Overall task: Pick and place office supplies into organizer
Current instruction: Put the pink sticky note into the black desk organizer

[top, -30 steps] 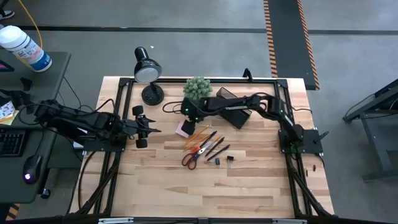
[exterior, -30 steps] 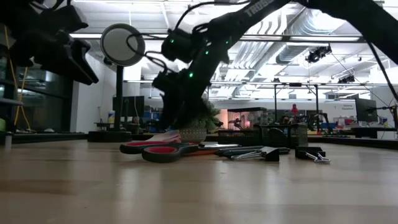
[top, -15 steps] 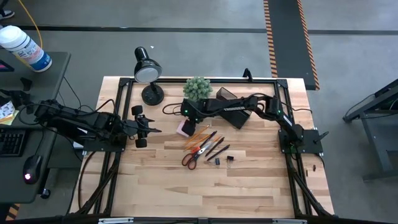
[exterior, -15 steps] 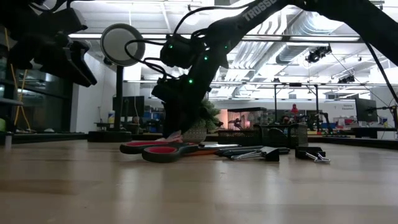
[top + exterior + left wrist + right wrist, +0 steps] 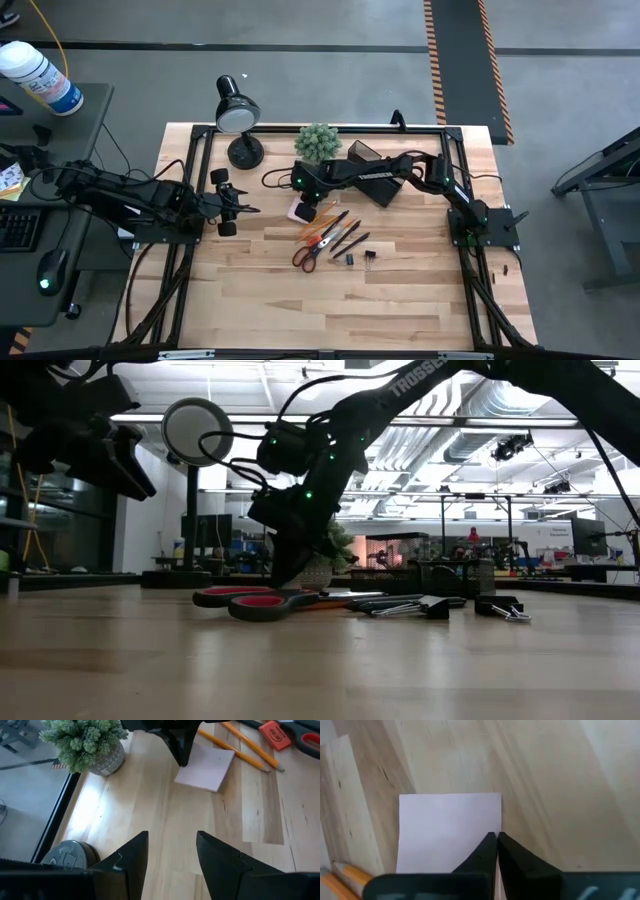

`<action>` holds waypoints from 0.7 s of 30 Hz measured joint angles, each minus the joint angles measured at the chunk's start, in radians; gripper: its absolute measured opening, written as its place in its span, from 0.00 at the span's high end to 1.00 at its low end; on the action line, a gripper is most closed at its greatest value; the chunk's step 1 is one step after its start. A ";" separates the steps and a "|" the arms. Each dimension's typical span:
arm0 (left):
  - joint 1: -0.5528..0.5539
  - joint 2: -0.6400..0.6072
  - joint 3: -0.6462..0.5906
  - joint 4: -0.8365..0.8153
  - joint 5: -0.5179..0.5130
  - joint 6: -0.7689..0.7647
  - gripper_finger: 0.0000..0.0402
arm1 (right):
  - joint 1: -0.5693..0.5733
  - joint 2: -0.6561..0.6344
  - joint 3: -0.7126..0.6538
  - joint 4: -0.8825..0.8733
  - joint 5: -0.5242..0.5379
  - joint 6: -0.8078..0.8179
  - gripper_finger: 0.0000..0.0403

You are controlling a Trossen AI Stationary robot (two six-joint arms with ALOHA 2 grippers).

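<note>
A pink sticky-note pad [image 5: 297,210] lies flat on the table, left of the orange pencils [image 5: 320,215], dark pens [image 5: 347,236], orange-handled scissors [image 5: 308,252] and small black clips [image 5: 360,257]. My right gripper [image 5: 496,836] is shut, its tips pointing down at the pad [image 5: 447,830] close to one edge. The dark organizer [image 5: 375,180] stands behind, partly under the right arm. My left gripper [image 5: 172,840] hovers open at the table's left, aimed at the pad [image 5: 205,762]. My right gripper's shut fingertips [image 5: 182,752] come down from above at the pad's edge [image 5: 490,815], near a corner. The pad lies flat on the table. I cannot tell whether the tips touch the pad or have any of it between them.
A green plant ball [image 5: 317,141] and a black desk lamp [image 5: 237,115] stand along the far edge. Bare wood lies toward the near edge and at the right of the supplies.
My right gripper has shut and tipped down onto the pad's edge, shifting slightly toward the near edge. The pad has come down flat.
</note>
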 joint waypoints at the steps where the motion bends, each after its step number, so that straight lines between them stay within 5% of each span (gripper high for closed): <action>1: 0.000 0.000 0.000 -0.001 0.000 -0.003 0.61 | 0.001 0.000 0.000 0.000 0.000 -0.001 0.99; 21: 0.000 0.000 0.000 -0.036 -0.019 -0.009 0.61 | 0.045 -0.014 0.179 -0.174 0.065 -0.086 1.00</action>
